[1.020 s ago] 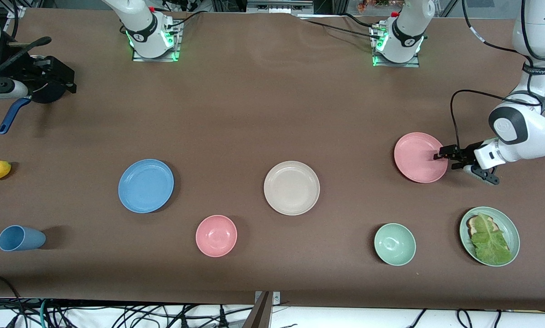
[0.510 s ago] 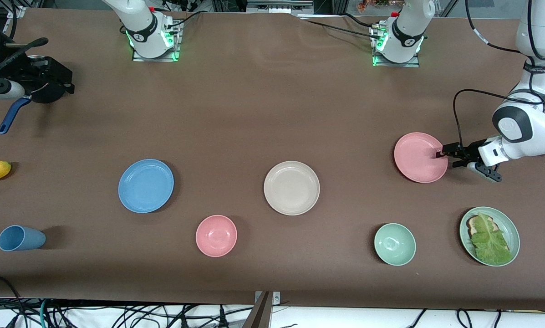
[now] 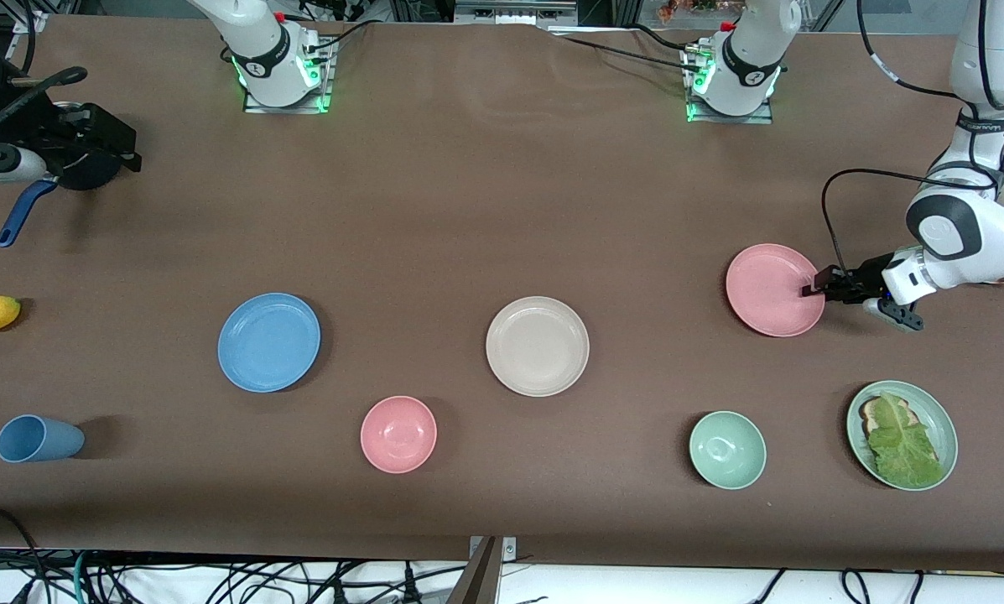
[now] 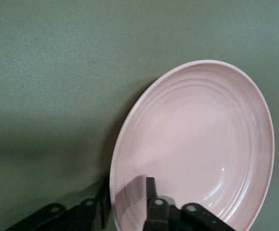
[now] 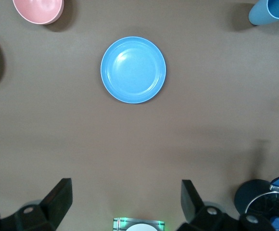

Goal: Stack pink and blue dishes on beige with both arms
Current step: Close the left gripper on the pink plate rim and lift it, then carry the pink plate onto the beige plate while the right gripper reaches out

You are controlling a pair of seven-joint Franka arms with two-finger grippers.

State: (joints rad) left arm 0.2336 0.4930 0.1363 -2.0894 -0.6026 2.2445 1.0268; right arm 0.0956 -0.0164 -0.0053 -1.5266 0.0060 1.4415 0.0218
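- Left gripper [image 3: 814, 289] closes around the rim of the flat round pale pink matte plate [image 3: 772, 289] at the left arm's table end, one finger [image 4: 150, 192] inside, ready to lift
- Right gripper [image 5: 125, 197] waits wide open, high up, well away from the flat round light blue matte plate [image 5: 133, 70]
- Flat cream-beige plate [image 3: 538, 345] sits between them, the stacking base

The front camera looks steeply down from high across the table [image 3: 468, 210], facing both arm bases along the top edge and taking in the whole brown surface. The left wrist camera sits very close and low, just back of the jaws, looking along them at the pink plate [image 4: 197, 144], whose rim lies between the fingers [image 4: 151, 192]; the front view shares that plate. The right wrist camera hangs high, looking straight down past wide-spread jaws at the blue plate [image 5: 133, 70], also seen from the front.
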